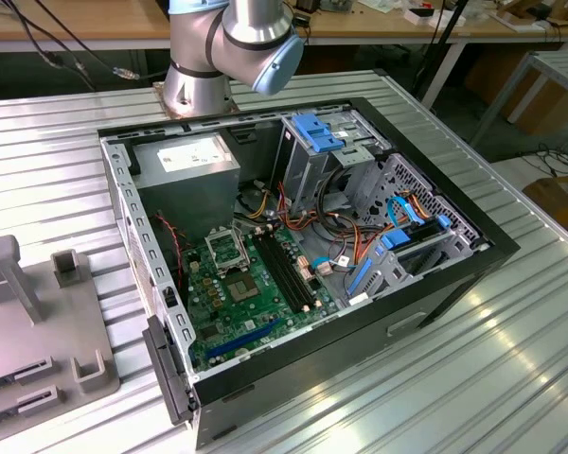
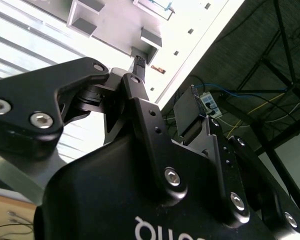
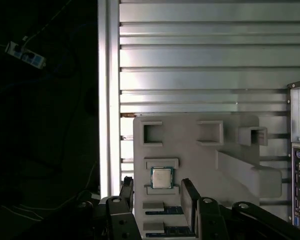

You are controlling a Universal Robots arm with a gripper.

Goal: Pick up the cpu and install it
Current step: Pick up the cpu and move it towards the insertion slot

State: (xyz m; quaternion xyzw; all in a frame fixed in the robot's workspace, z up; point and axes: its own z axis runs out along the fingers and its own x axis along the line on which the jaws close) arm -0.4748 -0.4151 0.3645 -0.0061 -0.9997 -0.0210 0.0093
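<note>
The cpu, a small square chip with a silver-grey top, lies flat in a recess of the light grey fixture plate in the first wrist view. My gripper hangs above it, open, and the chip shows in the gap between the two black fingers. The second wrist view shows the gripper from behind, its fingers apart and nothing between them. In the exterior view the silver socket frame sits on the green motherboard inside the open computer case.
The case lies on a ribbed metal table, with the grey fixture plate at the exterior view's left. The arm's base stands behind the case. Memory sticks lie in slots near the cpu. The table's edge runs beside the plate.
</note>
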